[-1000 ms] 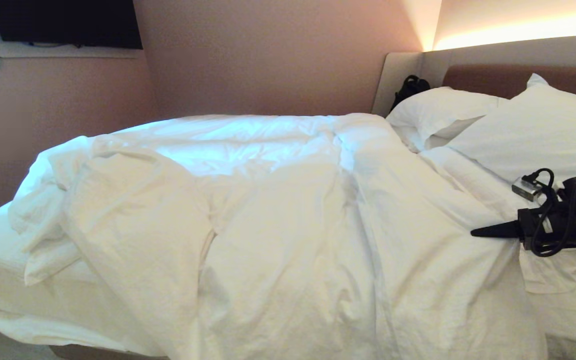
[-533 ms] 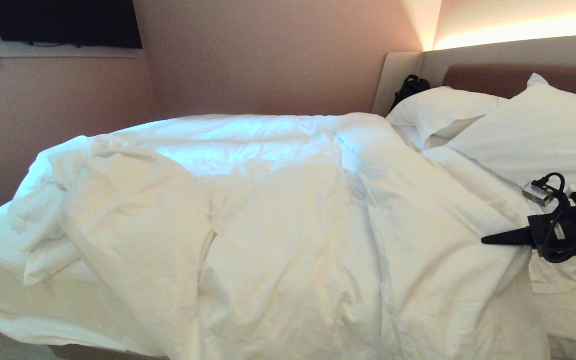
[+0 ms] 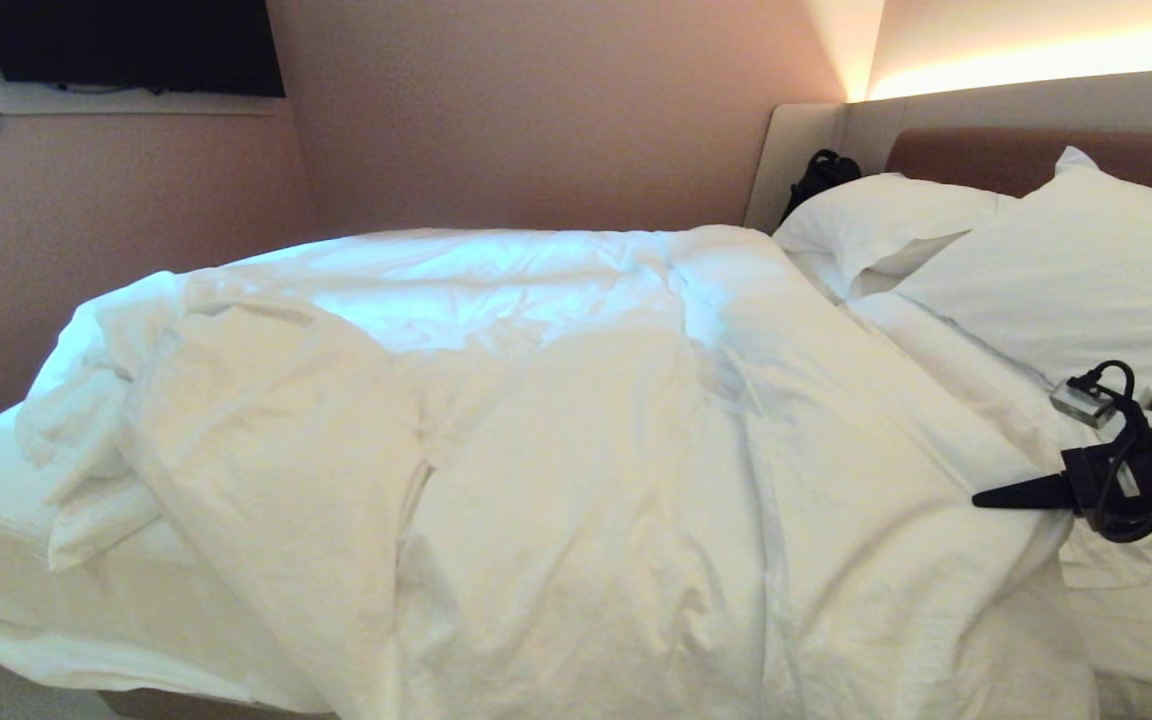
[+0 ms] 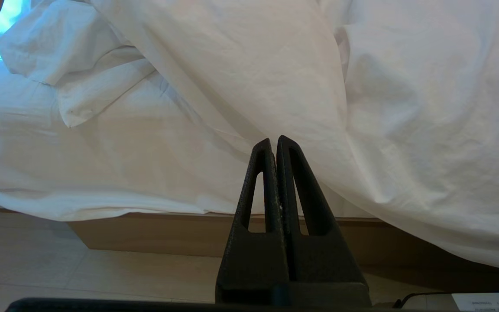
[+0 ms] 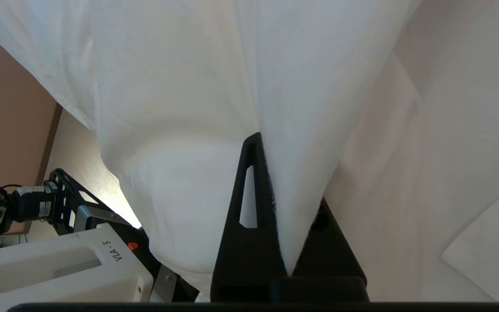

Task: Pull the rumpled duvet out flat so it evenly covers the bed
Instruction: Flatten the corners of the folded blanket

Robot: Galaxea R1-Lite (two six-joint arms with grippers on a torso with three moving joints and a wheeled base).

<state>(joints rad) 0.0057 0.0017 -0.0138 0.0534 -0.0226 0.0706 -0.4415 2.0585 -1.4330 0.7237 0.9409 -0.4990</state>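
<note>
The white duvet (image 3: 556, 450) lies rumpled over the bed (image 4: 145, 232), bunched in thick folds toward the foot end on the left. My right gripper (image 3: 978, 497) is at the right edge of the head view, near the pillows. It is shut on a fold of the duvet (image 5: 284, 86), which runs between its fingers (image 5: 249, 190) and hides one tip. My left gripper (image 4: 274, 139) is shut and empty, held low beside the bed where the duvet (image 4: 383, 108) hangs over the wooden base.
Two white pillows (image 3: 886, 225) (image 3: 1076, 260) lean against the brown headboard (image 3: 996, 160). A black bag (image 3: 821, 175) sits in the corner behind them. A dark screen (image 3: 136, 45) hangs on the far wall. Part of my own base (image 5: 59, 264) shows beside the bed.
My right gripper has moved to the right and slightly down in the head view, drawing the duvet's edge with it toward the pillows. The left arm has stayed still.
</note>
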